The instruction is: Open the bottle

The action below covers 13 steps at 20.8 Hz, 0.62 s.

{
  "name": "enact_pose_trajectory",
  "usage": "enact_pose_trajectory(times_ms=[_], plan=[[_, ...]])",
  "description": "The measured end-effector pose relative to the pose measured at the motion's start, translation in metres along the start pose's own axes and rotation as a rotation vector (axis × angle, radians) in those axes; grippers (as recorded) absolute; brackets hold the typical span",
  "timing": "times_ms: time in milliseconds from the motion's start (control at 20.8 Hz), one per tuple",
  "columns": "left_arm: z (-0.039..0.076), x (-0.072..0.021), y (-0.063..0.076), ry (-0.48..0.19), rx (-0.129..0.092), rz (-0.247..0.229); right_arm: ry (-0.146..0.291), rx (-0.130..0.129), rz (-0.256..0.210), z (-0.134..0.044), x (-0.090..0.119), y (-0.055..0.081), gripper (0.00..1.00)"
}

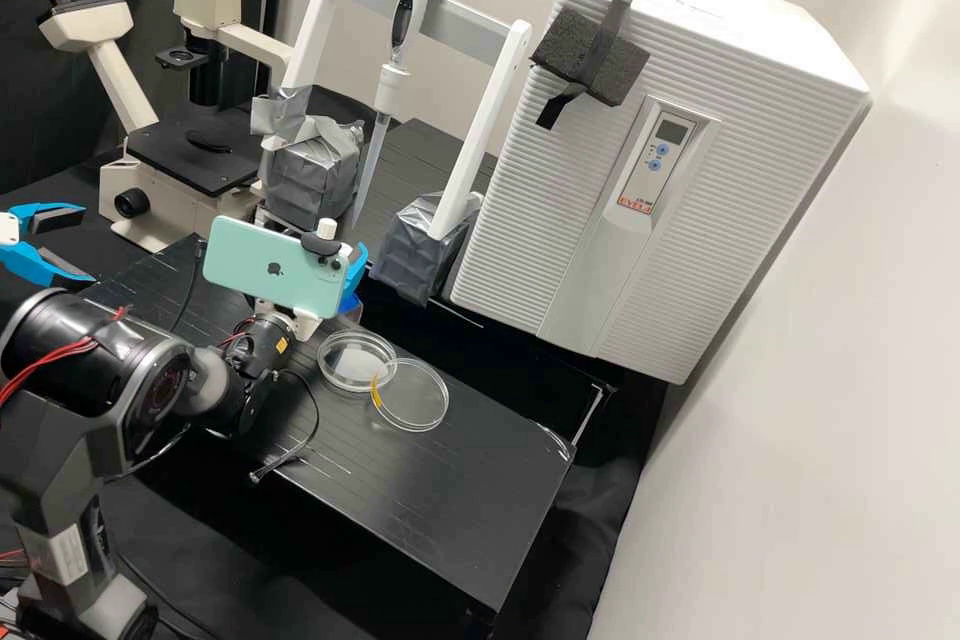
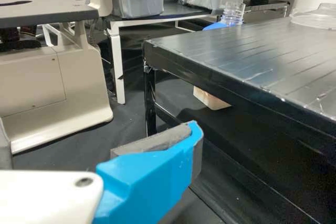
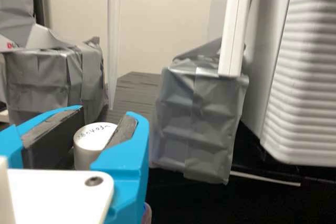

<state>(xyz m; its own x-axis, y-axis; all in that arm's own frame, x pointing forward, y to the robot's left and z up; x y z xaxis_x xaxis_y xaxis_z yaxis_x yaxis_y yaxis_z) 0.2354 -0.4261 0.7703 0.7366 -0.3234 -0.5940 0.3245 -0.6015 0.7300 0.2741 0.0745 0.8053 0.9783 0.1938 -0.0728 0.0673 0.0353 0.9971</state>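
Dark grey arm [image 1: 95, 375] trailing red wires [image 1: 45, 357], white hand [image 3: 89, 124] with grey-padded blue fingers [image 3: 123, 153].

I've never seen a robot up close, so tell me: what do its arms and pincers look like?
The right arm is dark grey, with glossy drum-shaped joints and red and black cables. The left pincer and right pincer have white bodies, bright blue fingers and grey pads.
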Motion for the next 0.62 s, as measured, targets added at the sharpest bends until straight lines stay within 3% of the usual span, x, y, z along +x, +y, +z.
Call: enact_pose_trajectory(times_ms=[240,624], plan=[[-0.002,0.0018,0.004,0.000,0.014,0.010,0.026,0.001,-0.003,-0.006,-0.016,0.002,0.00],[-0.003,0.0020,0.005,0.001,0.015,0.012,0.069,-0.025,-0.079,-0.010,-0.058,-0.012,0.00]])
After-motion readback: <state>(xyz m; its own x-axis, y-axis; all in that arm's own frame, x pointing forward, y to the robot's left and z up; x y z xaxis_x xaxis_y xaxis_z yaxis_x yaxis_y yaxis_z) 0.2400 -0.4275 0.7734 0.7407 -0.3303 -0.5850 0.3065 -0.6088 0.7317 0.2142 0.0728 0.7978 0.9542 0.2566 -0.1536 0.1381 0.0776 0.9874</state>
